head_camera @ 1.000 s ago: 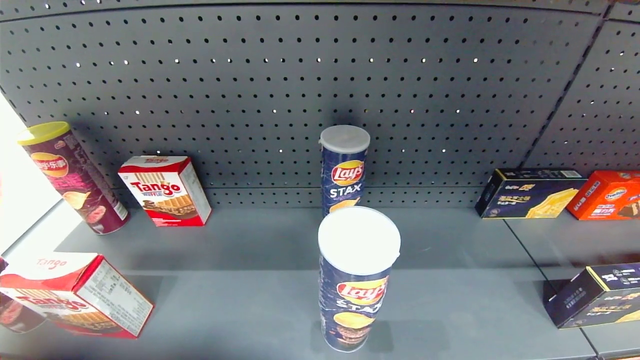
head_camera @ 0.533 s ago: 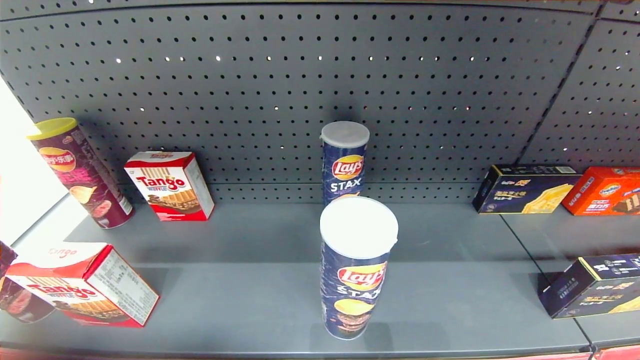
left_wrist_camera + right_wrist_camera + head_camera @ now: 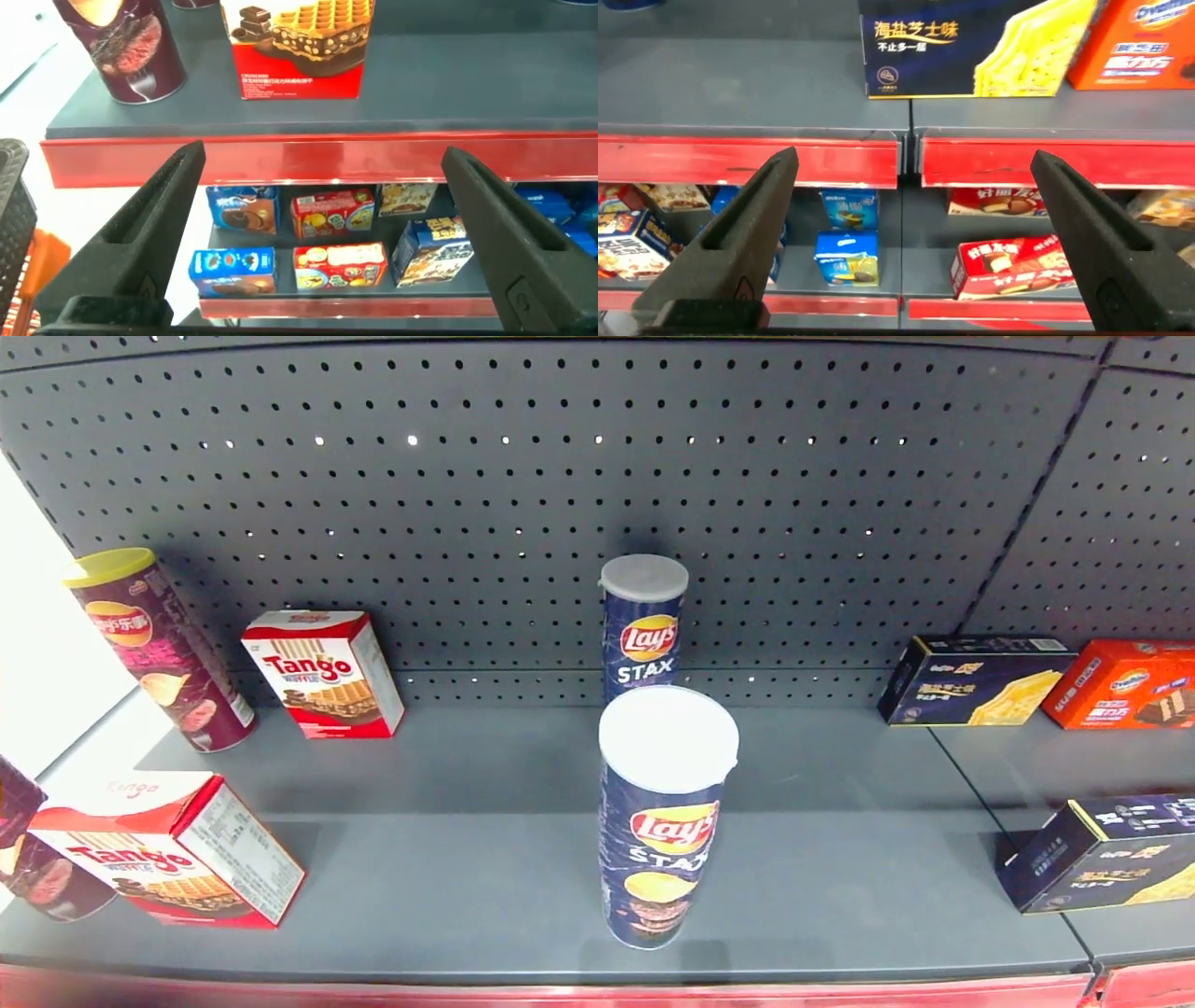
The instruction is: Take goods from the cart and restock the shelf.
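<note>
Two blue chip cans stand in the middle of the grey shelf point(image 3: 467, 859), one at the front point(image 3: 665, 817) and one behind it point(image 3: 644, 625) by the pegboard. My left gripper point(image 3: 322, 252) is open and holds nothing; it hangs in front of the shelf's red edge point(image 3: 308, 159), below a red wafer box point(image 3: 301, 47) and a maroon can point(image 3: 121, 47). My right gripper point(image 3: 915, 247) is open too, with nothing in it, in front of the red edge point(image 3: 747, 159) under a dark blue biscuit box point(image 3: 980, 47).
At the shelf's left are two maroon cans point(image 3: 159, 649) and two red wafer boxes point(image 3: 325, 672) point(image 3: 168, 849). To the right lie dark blue boxes point(image 3: 976, 679) point(image 3: 1102, 854) and an orange box point(image 3: 1120, 683). A lower shelf point(image 3: 308, 271) holds several small packs.
The whole head picture has shifted: the camera has drawn back and the shelf's red front edge has come into view. The goods on the shelf stand as before.
</note>
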`<state>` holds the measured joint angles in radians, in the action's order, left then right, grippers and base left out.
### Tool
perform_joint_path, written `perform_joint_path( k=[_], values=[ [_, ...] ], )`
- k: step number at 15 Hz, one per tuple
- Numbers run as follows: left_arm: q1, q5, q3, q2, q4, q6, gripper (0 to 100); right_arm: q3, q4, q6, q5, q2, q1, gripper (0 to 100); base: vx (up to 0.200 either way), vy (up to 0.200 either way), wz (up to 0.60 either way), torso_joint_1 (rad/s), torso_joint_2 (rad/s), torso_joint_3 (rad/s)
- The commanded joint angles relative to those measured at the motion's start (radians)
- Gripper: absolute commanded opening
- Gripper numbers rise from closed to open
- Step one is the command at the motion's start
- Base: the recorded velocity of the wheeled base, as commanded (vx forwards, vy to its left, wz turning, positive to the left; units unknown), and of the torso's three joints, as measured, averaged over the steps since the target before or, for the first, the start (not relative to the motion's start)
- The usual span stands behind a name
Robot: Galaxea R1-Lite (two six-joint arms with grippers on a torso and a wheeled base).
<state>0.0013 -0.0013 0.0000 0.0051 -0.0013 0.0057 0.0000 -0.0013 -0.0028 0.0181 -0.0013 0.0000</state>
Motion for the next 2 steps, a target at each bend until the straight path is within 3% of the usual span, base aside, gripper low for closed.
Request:
perform_joint_path(
  k=[1, 2],
  values=[
    [-0.001, 0.000, 0.000, -0.001, 0.000, -0.001, 100, 0.000, 0.000, 0.000, 0.000, 0.001, 0.000, 100, 0.000, 0.000, 0.00, 0.000, 0.00, 0.000],
    [0.000, 0.001, 0.000, -0.001, 0.000, 0.000, 100, 0.000, 0.000, 0.001, 0.000, 0.001, 0.000, 100, 0.000, 0.000, 0.00, 0.000, 0.00, 0.000]
  ],
)
